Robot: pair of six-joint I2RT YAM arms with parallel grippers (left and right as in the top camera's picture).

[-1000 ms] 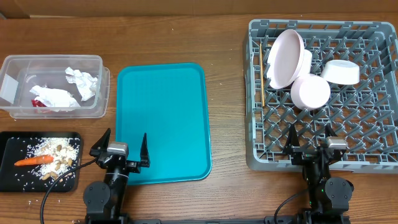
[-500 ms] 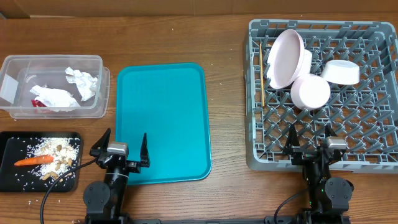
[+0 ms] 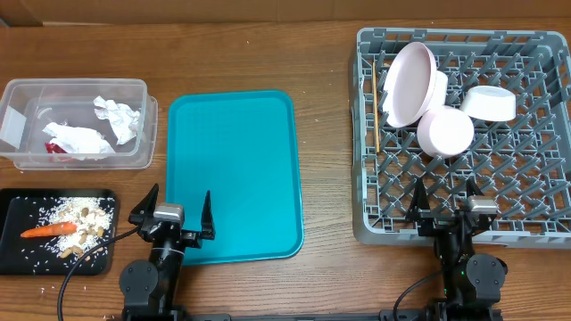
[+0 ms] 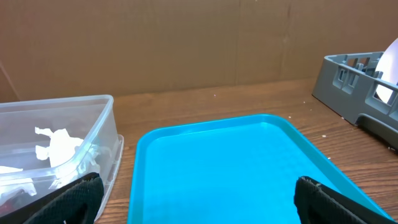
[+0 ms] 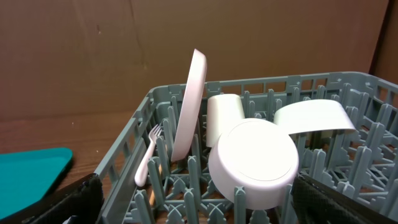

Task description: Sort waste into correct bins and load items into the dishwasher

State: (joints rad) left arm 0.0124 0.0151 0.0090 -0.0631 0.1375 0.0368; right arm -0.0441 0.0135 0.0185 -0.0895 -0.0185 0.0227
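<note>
Sorting looks done: napkins (image 3: 80,140) lie in the clear tub (image 3: 143,89), carrot (image 3: 49,230) on the black tray (image 3: 13,254), plate (image 3: 408,82) and 2 bowls (image 3: 446,132) in the grey rack (image 3: 535,223). Left claw (image 3: 178,198) and right claw (image 3: 444,192) stand wide, empty. Next, likely just the stray rice grains (image 3: 41,290) on the wooden counter (image 3: 321,107); brown board wall (image 4: 186,43) behind.

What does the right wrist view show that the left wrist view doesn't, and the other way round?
Only the right wrist shows the load inside the rack: the pink plate standing on edge, the fork beside it, the cup, the near bowl and the far bowl. The left wrist catches at most a pale sliver there. Only the left wrist shows the clear tub with crumpled napkins in it. Both show the grey rack, the teal tray and the wooden table.
</note>
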